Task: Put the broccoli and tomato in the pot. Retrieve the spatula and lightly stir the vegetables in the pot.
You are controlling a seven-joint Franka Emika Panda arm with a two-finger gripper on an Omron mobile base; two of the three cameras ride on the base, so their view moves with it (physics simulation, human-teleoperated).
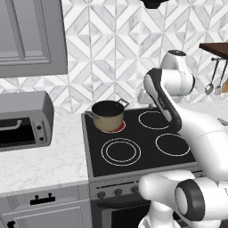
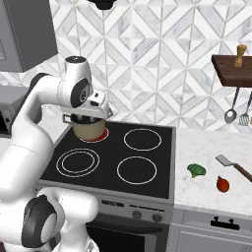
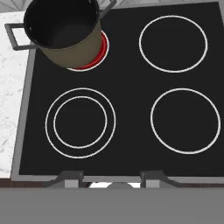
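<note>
**Above the stove, nothing held in the fingers**

Nearest to the base, on the tabletop (image 2: 206, 147) right of the stove (image 2: 162, 162), the tomato (image 2: 223, 184) lies close to the front edge. Just beside it, a little further back and to the left, is the broccoli (image 2: 197, 170); the two are near but apart. Behind the tomato, the spatula (image 2: 235, 167) lies flat, its grey blade pointing toward the stove and its dark handle running off to the right edge of the right base view.

On the black stove top, the four burner rings are bare except the back left one. On that ring, which glows red, stands the pot (image 1: 108, 116). It is upright, its dark inside has nothing in it, and its two metal handles stick out to the sides.

Over the stove the hand hangs, camera looking straight down on the burners. The fingers (image 3: 153, 177) show as two small dark tips at the bottom of the hand view, standing apart with nothing between them.

Further back, on the wall to the right, a wooden shelf (image 2: 231, 66) carries a small wooden grinder (image 2: 240, 55), and two silver utensils (image 2: 231, 115) hang under it. Left of the stove, a grey toaster oven (image 1: 24, 120) stands on the tabletop.
</note>
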